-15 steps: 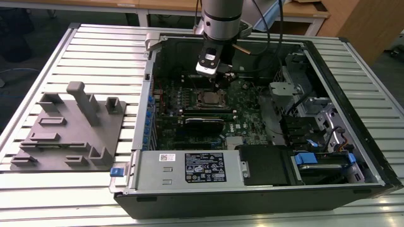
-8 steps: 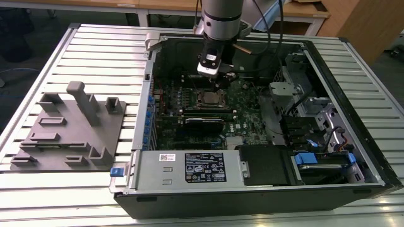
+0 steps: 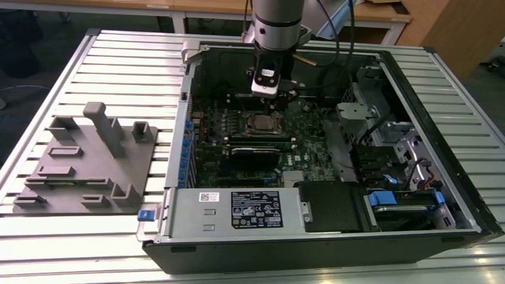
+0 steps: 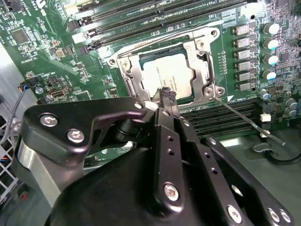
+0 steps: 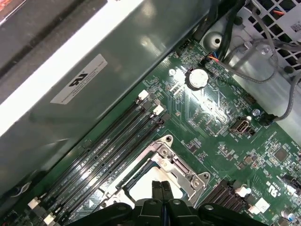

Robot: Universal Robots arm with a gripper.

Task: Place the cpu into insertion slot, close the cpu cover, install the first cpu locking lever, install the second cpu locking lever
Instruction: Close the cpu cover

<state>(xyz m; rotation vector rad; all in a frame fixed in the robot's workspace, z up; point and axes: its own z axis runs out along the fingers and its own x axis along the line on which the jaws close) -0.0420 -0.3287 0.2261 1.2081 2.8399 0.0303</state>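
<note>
The cpu (image 4: 162, 75) lies flat in the insertion slot (image 3: 264, 123), its silvery top showing through the window of the cpu cover (image 4: 200, 52), which lies down over it. In the first wrist view the cpu (image 5: 141, 188) and cover frame (image 5: 176, 162) sit just past my fingertips. One thin locking lever (image 4: 247, 120) juts out from the socket corner, away from the frame. Another lever (image 4: 160, 37) runs along the socket's far side. My gripper (image 4: 167, 94) (image 5: 162, 187) (image 3: 275, 105) hovers low over the socket edge, fingers shut together with nothing between them.
Long black memory slots (image 5: 108, 141) flank the socket. A black card (image 3: 254, 154) sits below it in the exterior view. The grey power supply (image 3: 236, 210), drive bays (image 3: 394, 201) and case walls (image 3: 185, 118) hem the board in. A grey fixture (image 3: 87, 160) stands on the table.
</note>
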